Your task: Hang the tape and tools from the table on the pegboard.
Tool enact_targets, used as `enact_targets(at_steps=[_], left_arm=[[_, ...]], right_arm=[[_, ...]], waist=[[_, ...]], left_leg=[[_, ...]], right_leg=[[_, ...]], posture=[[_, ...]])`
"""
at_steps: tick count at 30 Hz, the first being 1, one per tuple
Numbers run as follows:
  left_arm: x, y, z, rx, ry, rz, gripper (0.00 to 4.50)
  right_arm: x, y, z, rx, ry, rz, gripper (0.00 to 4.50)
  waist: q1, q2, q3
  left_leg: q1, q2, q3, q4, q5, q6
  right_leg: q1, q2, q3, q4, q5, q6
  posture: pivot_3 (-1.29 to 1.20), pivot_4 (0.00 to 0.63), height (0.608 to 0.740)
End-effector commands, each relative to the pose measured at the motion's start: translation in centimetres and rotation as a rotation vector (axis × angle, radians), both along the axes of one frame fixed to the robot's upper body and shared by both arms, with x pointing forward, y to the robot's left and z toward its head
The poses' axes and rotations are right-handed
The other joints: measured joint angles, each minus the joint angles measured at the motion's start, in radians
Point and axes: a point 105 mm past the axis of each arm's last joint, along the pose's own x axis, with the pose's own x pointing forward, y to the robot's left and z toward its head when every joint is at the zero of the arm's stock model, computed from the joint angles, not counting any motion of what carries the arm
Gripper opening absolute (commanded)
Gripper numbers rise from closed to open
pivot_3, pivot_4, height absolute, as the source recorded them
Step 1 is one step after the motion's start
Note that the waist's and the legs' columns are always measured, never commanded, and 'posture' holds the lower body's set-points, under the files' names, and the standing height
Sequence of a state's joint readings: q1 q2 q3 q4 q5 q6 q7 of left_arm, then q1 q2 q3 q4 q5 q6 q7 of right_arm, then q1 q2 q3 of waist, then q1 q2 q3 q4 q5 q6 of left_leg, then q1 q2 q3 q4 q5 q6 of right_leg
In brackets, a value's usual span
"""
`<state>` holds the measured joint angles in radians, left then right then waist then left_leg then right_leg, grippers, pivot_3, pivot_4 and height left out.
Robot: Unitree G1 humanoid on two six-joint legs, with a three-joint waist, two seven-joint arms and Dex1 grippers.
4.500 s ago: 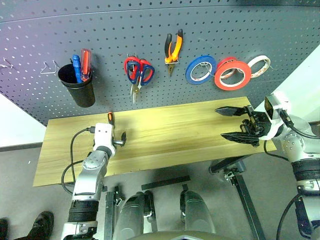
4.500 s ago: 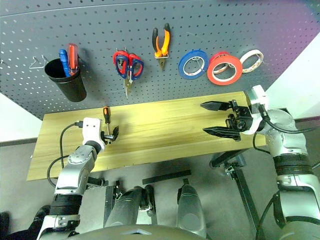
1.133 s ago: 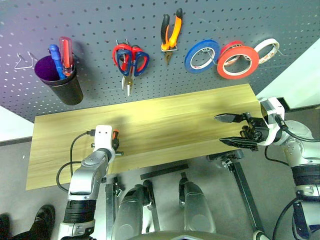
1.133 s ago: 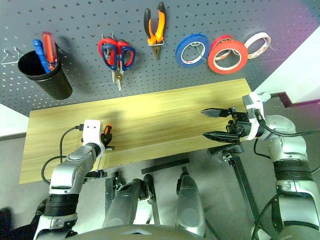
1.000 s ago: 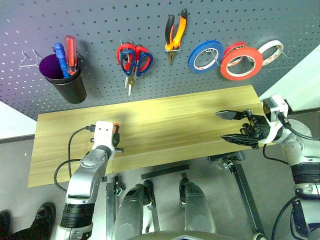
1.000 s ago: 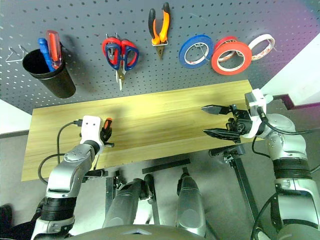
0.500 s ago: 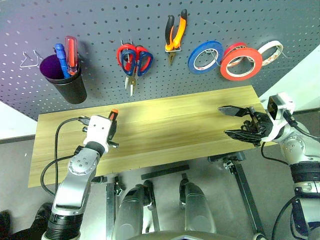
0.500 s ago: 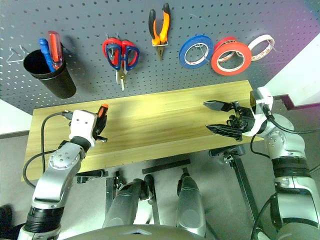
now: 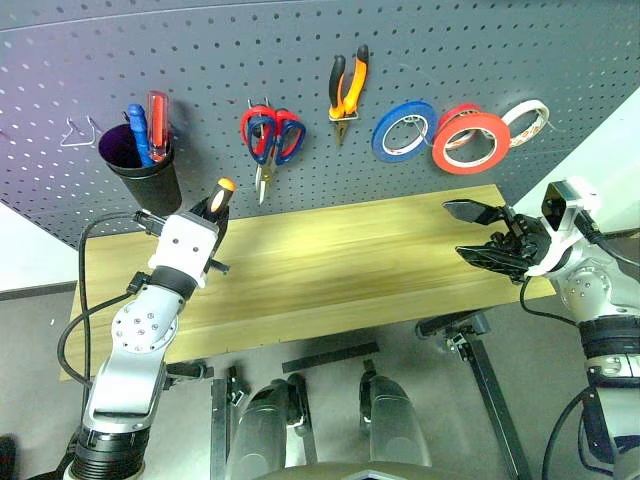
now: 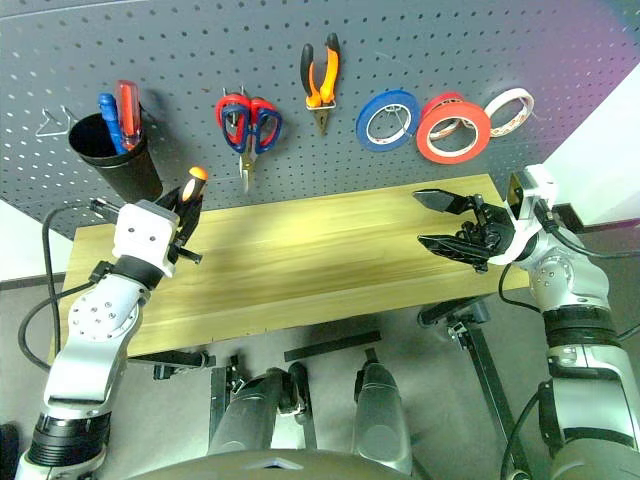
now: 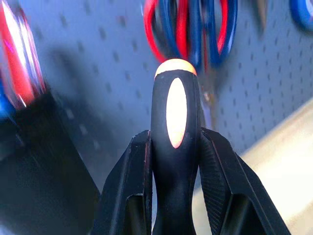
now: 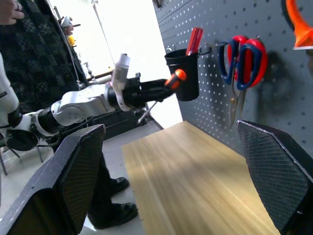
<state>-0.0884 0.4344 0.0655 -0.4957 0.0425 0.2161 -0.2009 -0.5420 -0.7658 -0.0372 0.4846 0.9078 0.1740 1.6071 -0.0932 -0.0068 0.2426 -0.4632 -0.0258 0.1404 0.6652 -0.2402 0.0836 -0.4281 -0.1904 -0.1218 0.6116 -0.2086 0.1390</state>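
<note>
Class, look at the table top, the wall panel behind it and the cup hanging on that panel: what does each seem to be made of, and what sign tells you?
Table top: light wood, matt, going by its long grain streaks.
Pegboard: dark grey perforated sheet, probably painted metal or hardboard; regular rows of holes show, but the core does not.
Black cup: smooth and slightly glossy, likely plastic.

Grey floor (image 9: 30, 330) under the stand, smooth, with a dark strip (image 9: 330, 357) lying on it. White wall (image 9: 610, 150) to the right of the dark panel, another white patch (image 9: 30, 255) low on the left. Bright window light (image 12: 117, 24) at the far end of the room. A person in dark patterned clothing (image 12: 34, 63) and black shoes (image 12: 115, 208) stands there.
</note>
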Motion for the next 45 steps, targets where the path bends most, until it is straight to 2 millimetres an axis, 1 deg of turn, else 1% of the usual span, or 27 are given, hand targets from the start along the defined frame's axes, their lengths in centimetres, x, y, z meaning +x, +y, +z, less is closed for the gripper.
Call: enact_targets(at_steps=[1,5,9,12,16,18,23,26,32,38,45], left_arm=[[-0.6,0.0,3.9,0.010,-0.154,0.002,0.97],[0.0,0.3,6.3,-0.008,-0.216,0.011,0.97],[0.7,0.0,9.3,-0.006,-0.286,-0.026,0.97],[1.2,-0.6,11.2,-0.008,-0.328,-0.050,0.97],[1.5,-1.1,13.2,0.008,-0.387,-0.074,0.97],[2.1,-0.6,14.1,-0.018,-0.403,-0.070,0.97],[3.6,0.1,14.9,-0.005,-0.435,-0.055,0.97],[3.7,0.6,15.3,0.033,-0.455,-0.059,0.97],[3.7,2.5,16.2,0.049,-0.491,-0.007,0.97],[3.8,3.3,16.3,0.062,-0.504,0.022,0.97],[4.5,5.3,15.9,0.074,-0.491,0.071,0.97]], right_arm=[[0.3,-0.1,1.0,0.006,-0.046,-0.002,4.50],[0.6,0.0,1.1,0.009,-0.053,-0.006,4.50],[0.9,0.0,1.1,0.001,-0.061,-0.010,4.50],[1.0,0.1,1.2,-0.005,-0.068,-0.009,4.50],[1.0,0.1,1.2,-0.012,-0.071,-0.012,4.50],[1.1,0.0,1.2,-0.015,-0.071,-0.017,4.50],[1.1,-0.1,1.2,-0.019,-0.070,-0.023,4.50],[0.9,-0.1,1.5,0.000,-0.071,-0.012,4.50],[0.0,0.1,1.8,0.030,-0.070,0.026,4.50],[-0.8,0.6,1.6,0.050,-0.017,0.083,4.50],[-0.9,0.7,1.4,0.035,-0.017,0.084,4.50]], waist=[[-0.001,0.000,-0.007],[0.000,0.000,-0.024],[0.000,0.000,-0.035],[-0.001,0.000,-0.043],[-0.003,0.000,-0.052],[-0.003,0.000,-0.054],[-0.004,0.000,-0.054],[-0.005,0.000,-0.054],[-0.004,0.000,-0.054],[-0.003,0.000,-0.054],[-0.004,0.000,-0.054]], left_leg=[[0.000,0.000,0.000,0.000,0.000,0.000],[0.000,0.000,0.000,0.001,0.000,0.000],[0.001,0.001,0.000,0.003,0.000,0.000],[0.001,0.001,0.000,0.004,0.000,0.000],[0.002,0.001,0.000,0.004,0.001,0.000],[0.002,0.002,0.000,0.004,0.001,0.000],[0.002,0.002,0.000,0.009,0.001,0.000],[0.002,0.004,0.000,0.011,0.001,0.001],[0.002,0.005,0.000,0.014,0.000,0.000],[0.001,0.005,0.000,0.015,0.000,0.000],[0.001,0.005,0.000,0.015,0.000,0.000]], right_leg=[[0.000,0.000,0.000,0.000,0.000,0.000],[0.001,0.001,0.000,0.000,0.001,0.000],[0.002,0.002,0.000,0.001,0.001,0.001],[0.004,0.003,0.000,0.001,0.001,0.001],[0.004,0.004,0.000,0.001,0.002,0.001],[0.004,0.004,0.000,0.001,0.002,0.001],[0.005,0.005,0.000,0.003,0.002,0.001],[0.005,0.005,0.000,0.004,0.002,0.001],[0.005,0.005,0.001,0.005,0.004,0.000],[0.005,0.005,0.001,0.005,0.005,0.000],[0.004,0.005,0.002,0.006,0.005,0.000]], posture=[[-0.19,0.105,0.740],[-0.19,0.093,0.740],[-0.19,0.082,0.740],[-0.20,0.080,0.740],[-0.20,0.079,0.740],[-0.20,0.082,0.740],[-0.21,0.091,0.740],[-0.21,0.099,0.740],[-0.21,0.106,0.740],[-0.21,0.112,0.740],[-0.21,0.125,0.740]])
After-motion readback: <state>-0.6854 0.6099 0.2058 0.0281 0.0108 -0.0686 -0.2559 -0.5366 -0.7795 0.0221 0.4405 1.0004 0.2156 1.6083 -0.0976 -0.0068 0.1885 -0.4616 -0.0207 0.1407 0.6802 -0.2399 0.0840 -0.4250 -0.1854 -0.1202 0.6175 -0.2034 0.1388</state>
